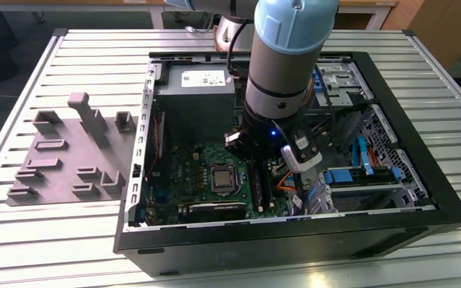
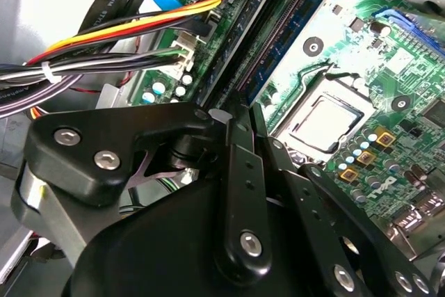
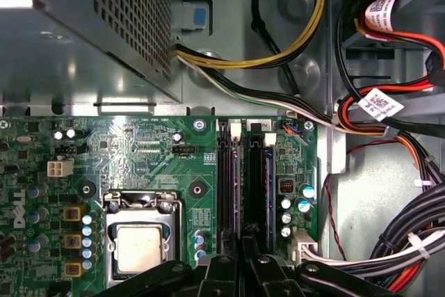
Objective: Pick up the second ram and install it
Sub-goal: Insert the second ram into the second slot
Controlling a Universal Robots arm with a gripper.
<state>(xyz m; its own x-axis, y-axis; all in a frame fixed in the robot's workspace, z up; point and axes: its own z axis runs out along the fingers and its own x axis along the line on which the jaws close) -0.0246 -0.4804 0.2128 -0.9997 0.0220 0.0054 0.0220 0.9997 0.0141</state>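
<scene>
Status check, second ram install.

- Arm (image 1: 283, 72) is reaching down into the open computer case (image 1: 422, 198), which sits mid-desk (image 1: 70, 252). A grey fixture tray (image 1: 62, 162) lies by the desk edge on the exterior view's left; I see no stick on it.
- Claw (image 3: 243, 252) is low over the motherboard (image 3: 139, 151), at the memory slots just beside the processor socket (image 3: 139, 248). In the second wrist view the claw (image 2: 226, 119) is in line with the slots.
- Claw state: narrow, fingers drawn close with no gap that I can make out. I cannot tell whether they pinch a board edge or only press on it.
- Two bluish strips stand in the slots, side by side. I take the one on the socket side, right under the claw, to be the second ram (image 3: 237, 193); the second wrist view shows it edge-on (image 2: 285, 33).

Judgement: pick-up is done and the stick is already at or in its slot. Open points are whether it is pushed fully home and whether the pale end latches (image 3: 236, 128) have closed; neither can be read from here.
</scene>
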